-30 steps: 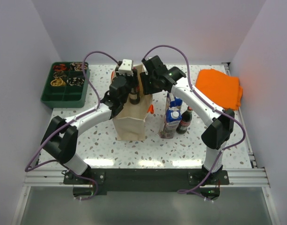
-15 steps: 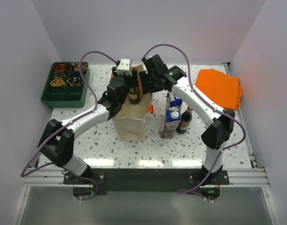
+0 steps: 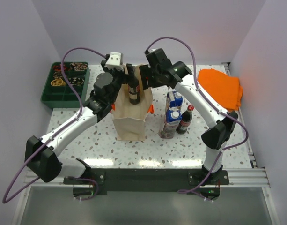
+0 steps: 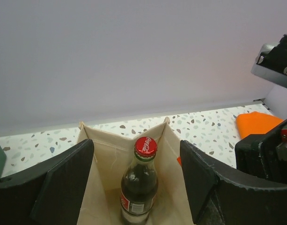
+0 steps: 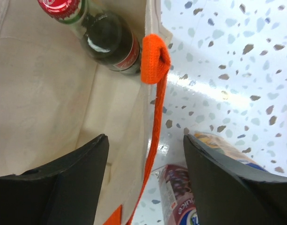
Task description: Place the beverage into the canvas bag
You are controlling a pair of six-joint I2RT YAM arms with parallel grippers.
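Drop step looks done to me: the cola bottle [image 3: 133, 91] stands upright inside the canvas bag [image 3: 130, 119], nothing gripping it. Left claw [image 4: 135, 145] hangs wide over the bag mouth, right claw [image 5: 145, 140] gapes astride the bag's right wall and orange handle [image 5: 154, 58]. Both arms arch in over the bag; next I'd lift straight up without snagging that handle

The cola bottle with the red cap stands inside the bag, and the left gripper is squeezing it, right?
Not squeezing. The left wrist view shows the left gripper open and not touching the cola bottle, which stands inside the canvas bag.
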